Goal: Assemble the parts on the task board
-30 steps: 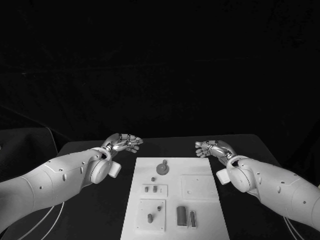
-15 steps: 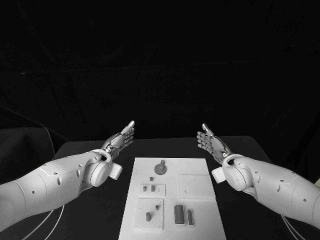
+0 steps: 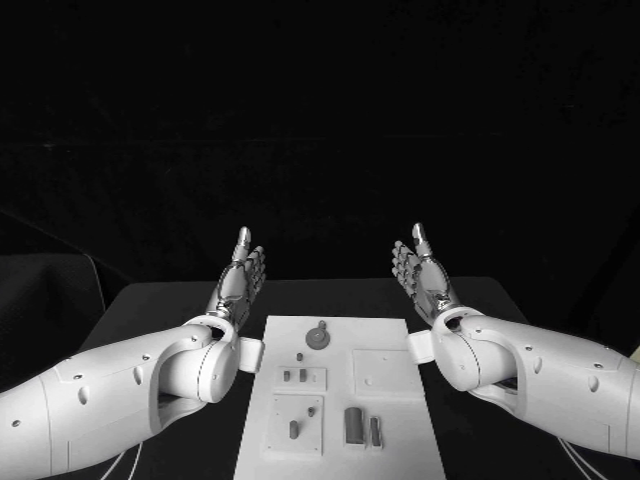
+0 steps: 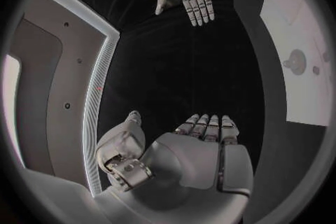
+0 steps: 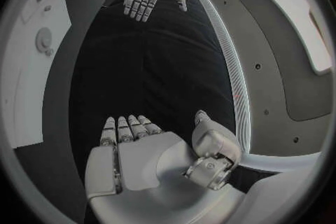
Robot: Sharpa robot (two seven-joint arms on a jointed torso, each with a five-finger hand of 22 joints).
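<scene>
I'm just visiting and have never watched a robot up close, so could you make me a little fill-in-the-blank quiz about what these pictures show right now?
1. Both the left hand and the right hand are raised above the table, holding ____.
2. The task board lies on a table whose colour is ____.
3. The round part with a stem lies at the board's ____ end, the end nearest the hands.
4. The fingers of both hands are stretched out ____, not curled.

Missing words: nothing; black; far; straight
</scene>
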